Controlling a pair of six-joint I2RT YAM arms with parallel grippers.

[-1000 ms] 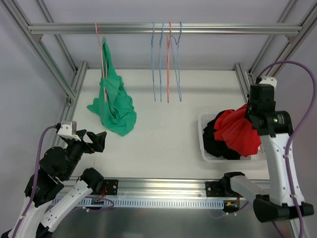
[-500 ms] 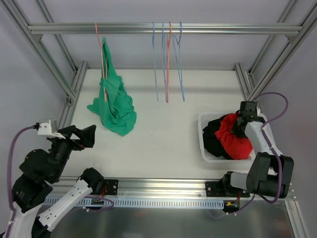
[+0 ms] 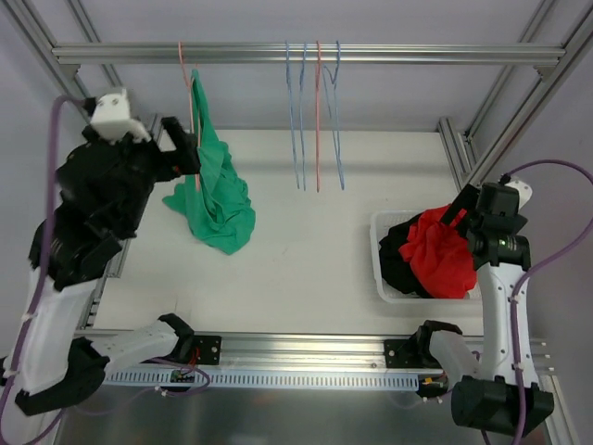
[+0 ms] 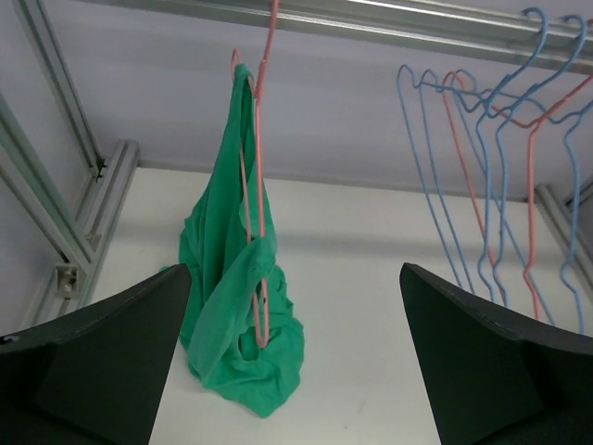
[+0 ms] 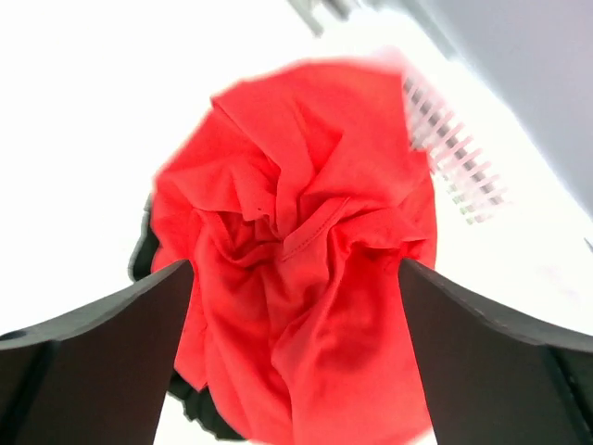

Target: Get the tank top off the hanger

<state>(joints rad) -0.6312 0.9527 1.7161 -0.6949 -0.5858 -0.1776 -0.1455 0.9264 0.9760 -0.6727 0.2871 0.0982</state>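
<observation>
Release is the news on the right. The right end effector (image 5: 295, 269), which a second ago was clamped on the crumpled red fabric garment (image 5: 306, 278) and held it above the basket, now has its jaws spread wide. The red garment lies heaped in the white slatted plastic basket (image 3: 379, 271), on top of a dark black garment (image 3: 400, 261). That piece looks delivered.

The left arm has swung up from low by the near edge. The left end effector (image 4: 296, 273) is also spread wide and holds nothing. It now faces the green knit tank top (image 4: 232, 306), close beside it in the overhead view but apparently not touching. My reading is that this top is the next one to be taken off and that the approach has begun.

The green tank top hangs on a thin pink wire hanger (image 4: 257, 120) at the left end of the ribbed aluminium overhead rail (image 3: 296, 53). Its straps are drawn narrow and taut at the hook. The body widens downward into soft, limp folds that pool on the matte white counter (image 3: 306, 241). The fabric looks thin and stretchy, so it will likely bunch rather than slide.

Farther right on the rail, four bare blue and pink wire hangers (image 3: 315, 120) hang close together. They are slender and glossy, and well apart from the top.
</observation>
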